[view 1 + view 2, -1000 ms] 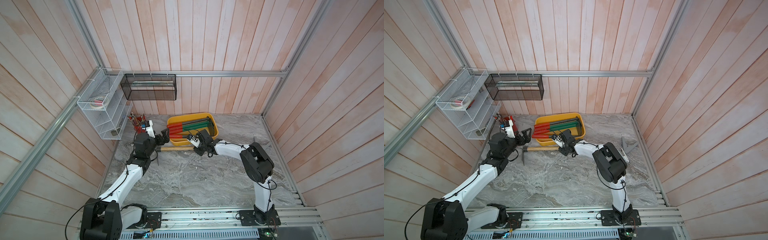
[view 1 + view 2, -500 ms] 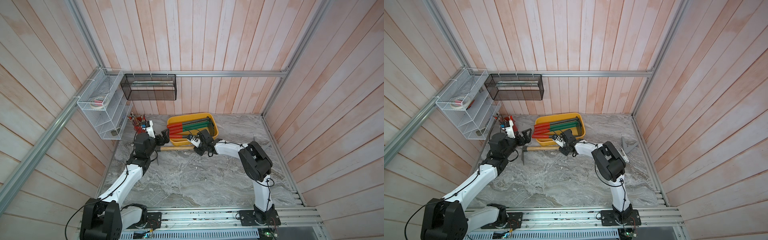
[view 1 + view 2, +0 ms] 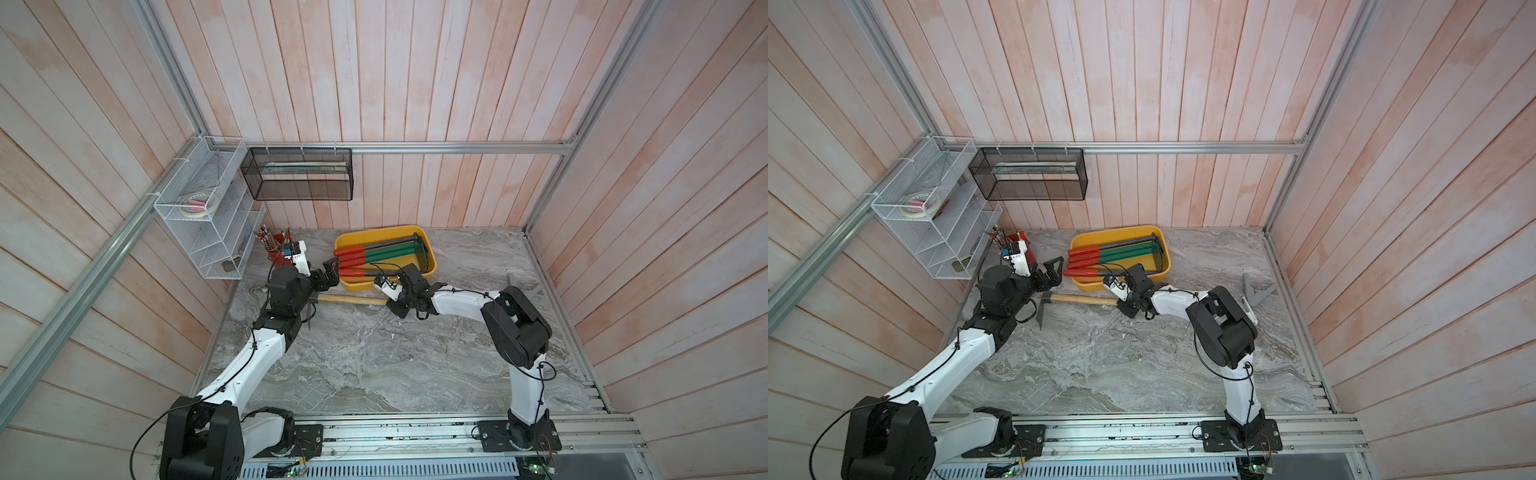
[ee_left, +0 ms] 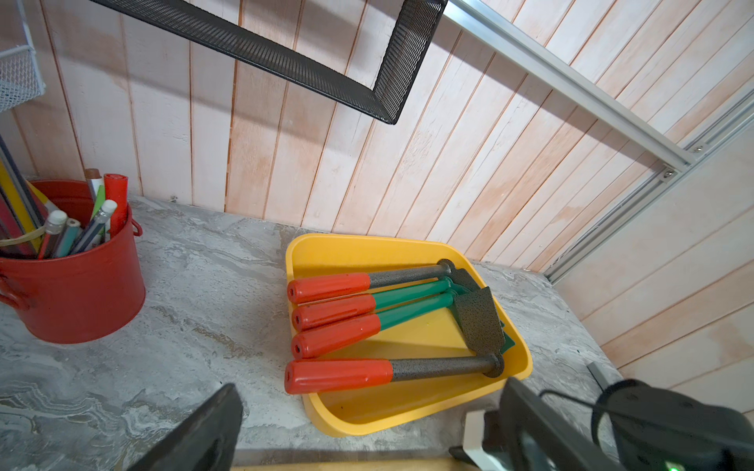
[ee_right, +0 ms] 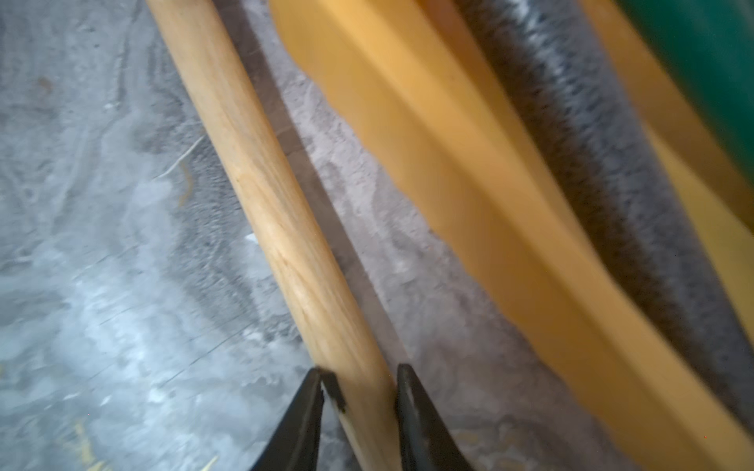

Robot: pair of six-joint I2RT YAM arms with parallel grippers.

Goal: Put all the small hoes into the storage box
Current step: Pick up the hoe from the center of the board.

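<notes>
Since the right tool (image 5: 359, 375) pinches the end of the small hoe's (image 5: 277, 195) wooden handle, the grasp looks made. The one hoe lies flat on the tabletop (image 3: 374, 353), just beside the single yellow storage box (image 4: 367, 420), not in it. Next it likely needs lifting over the rim and lowering beside the four red-gripped hand tools (image 4: 338, 318) inside. The left tool (image 3: 328, 273) hangs spread and empty near the hoe's blade end. One red pencil pot (image 4: 73, 285) stands beyond.

Mock tool shed (lab rig), plank walls (image 3: 395, 83), aluminium frame (image 3: 457, 147)
</notes>
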